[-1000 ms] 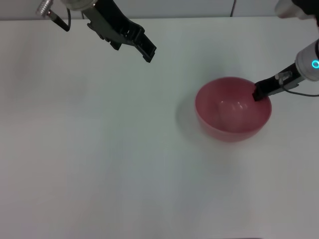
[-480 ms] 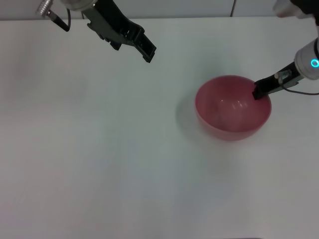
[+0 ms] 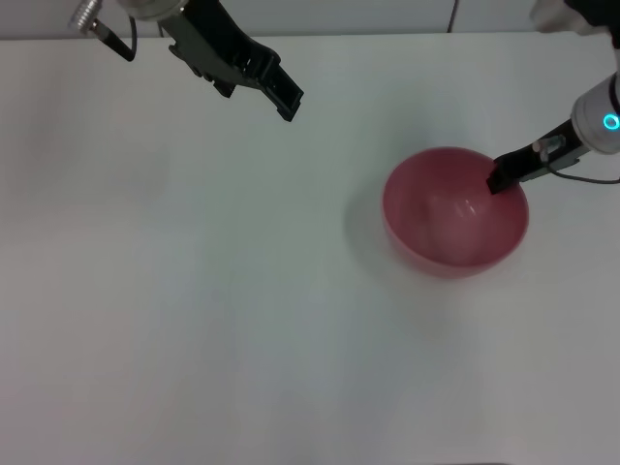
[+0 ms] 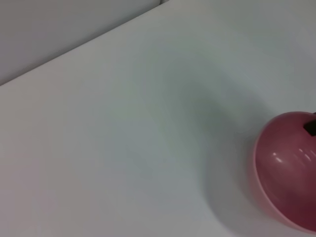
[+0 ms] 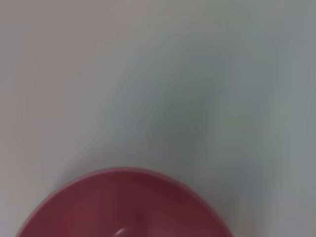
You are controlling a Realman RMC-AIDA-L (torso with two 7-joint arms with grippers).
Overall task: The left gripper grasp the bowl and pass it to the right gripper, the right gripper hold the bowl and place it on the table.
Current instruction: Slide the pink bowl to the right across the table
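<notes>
The pink-red bowl (image 3: 446, 228) sits upright on the white table (image 3: 194, 291), right of the middle. My right gripper (image 3: 498, 180), on the arm with the cyan ring, has its black tip at the bowl's far right rim. My left gripper (image 3: 266, 97) hangs raised just left of the middle at the back, well away from the bowl, open and holding nothing. In the left wrist view the bowl (image 4: 286, 168) is farther off, with the right gripper's dark tip (image 4: 311, 126) at its rim. The right wrist view shows the bowl (image 5: 123, 207) close up, its rim and inside.
A thin cable (image 3: 586, 179) trails from the right arm beside the bowl. The table's far edge (image 3: 387, 35) runs along the back, with a grey wall behind it. Bare white surface spreads left of and in front of the bowl.
The bowl has shifted very slightly to the right. The right gripper's tip has edged a little inward over the rim. The left arm has not moved.
</notes>
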